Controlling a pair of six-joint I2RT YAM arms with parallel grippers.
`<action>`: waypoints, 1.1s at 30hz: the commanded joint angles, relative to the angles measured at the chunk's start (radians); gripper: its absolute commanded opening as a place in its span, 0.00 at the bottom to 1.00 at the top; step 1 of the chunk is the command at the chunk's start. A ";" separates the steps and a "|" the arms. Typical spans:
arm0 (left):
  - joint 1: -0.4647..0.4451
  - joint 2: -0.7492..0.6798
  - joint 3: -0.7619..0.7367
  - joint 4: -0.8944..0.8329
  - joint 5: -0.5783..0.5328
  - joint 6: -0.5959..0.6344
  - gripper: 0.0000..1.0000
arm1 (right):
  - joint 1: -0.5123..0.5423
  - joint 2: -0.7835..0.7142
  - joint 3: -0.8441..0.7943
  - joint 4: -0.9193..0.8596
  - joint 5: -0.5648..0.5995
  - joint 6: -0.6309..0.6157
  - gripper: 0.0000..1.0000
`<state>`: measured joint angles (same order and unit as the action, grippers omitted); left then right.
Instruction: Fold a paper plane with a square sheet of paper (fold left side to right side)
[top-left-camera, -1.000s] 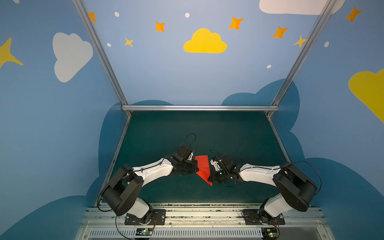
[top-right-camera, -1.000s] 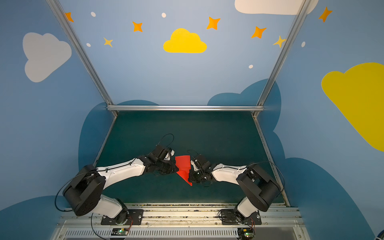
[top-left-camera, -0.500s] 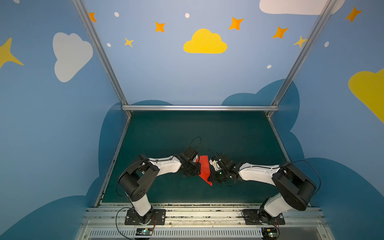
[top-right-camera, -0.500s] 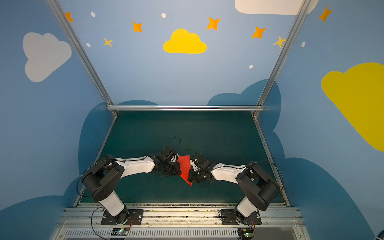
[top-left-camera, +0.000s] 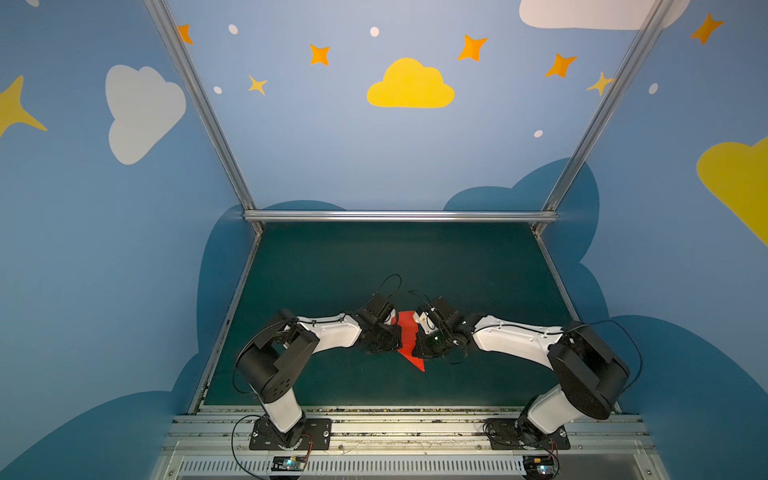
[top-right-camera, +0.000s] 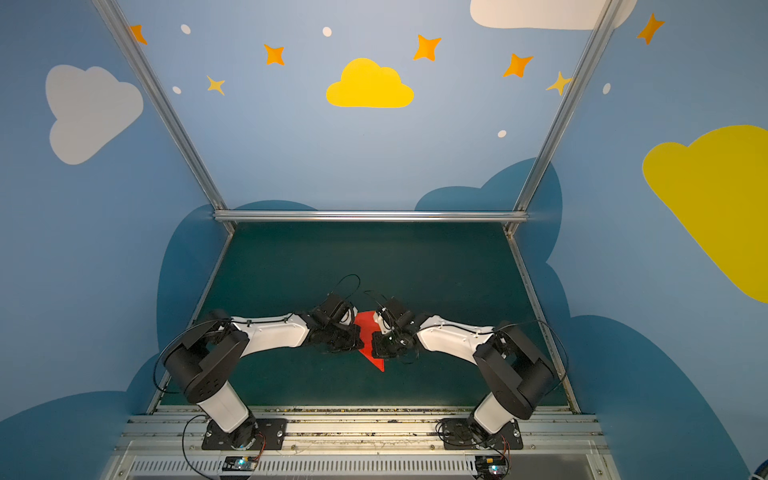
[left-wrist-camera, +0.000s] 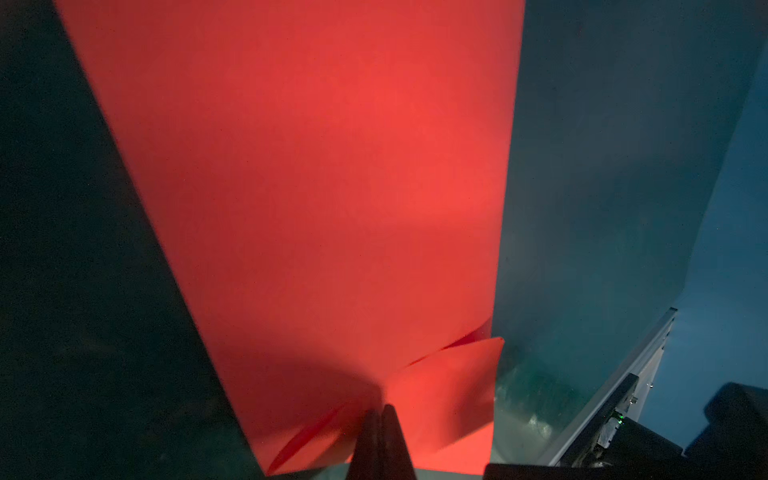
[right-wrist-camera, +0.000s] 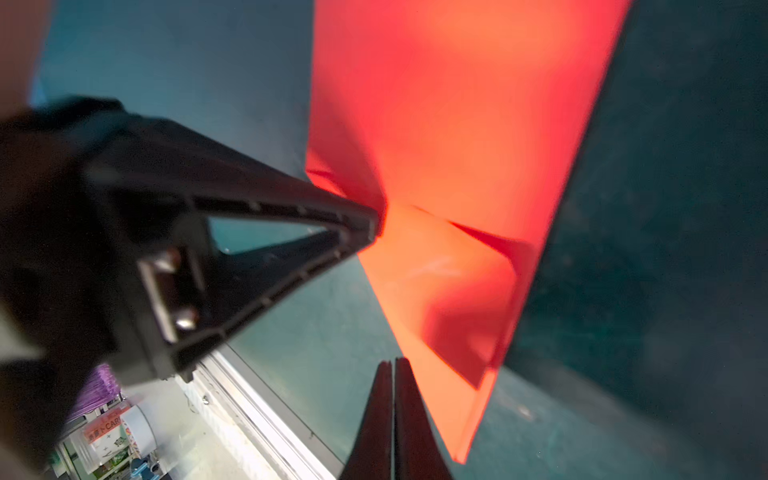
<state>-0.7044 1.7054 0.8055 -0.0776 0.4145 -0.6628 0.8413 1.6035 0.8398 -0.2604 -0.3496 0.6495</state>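
A crease in the paper plane (top-left-camera: 409, 340) is being pressed by the closed, empty left gripper (left-wrist-camera: 383, 409). Beside it the right gripper (right-wrist-camera: 392, 363) is likewise closed and empty; a slide along the fold seems needed next

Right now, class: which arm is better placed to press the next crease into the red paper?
Left, probably: the left gripper, shut, has its tip on a fold of the red paper; the right gripper, shut, sits at its edge.
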 joint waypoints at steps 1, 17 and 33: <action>-0.004 0.023 -0.034 -0.031 -0.044 -0.001 0.03 | 0.009 0.062 0.020 -0.013 -0.001 -0.003 0.00; -0.004 0.023 -0.037 -0.022 -0.046 -0.024 0.03 | 0.034 -0.121 -0.260 0.013 0.003 0.070 0.00; 0.053 -0.209 0.017 -0.104 -0.056 -0.056 0.31 | -0.043 -0.427 -0.175 -0.196 0.088 0.056 0.00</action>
<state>-0.6838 1.5631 0.8139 -0.1406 0.3851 -0.7033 0.8158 1.1805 0.6029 -0.4099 -0.2893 0.7364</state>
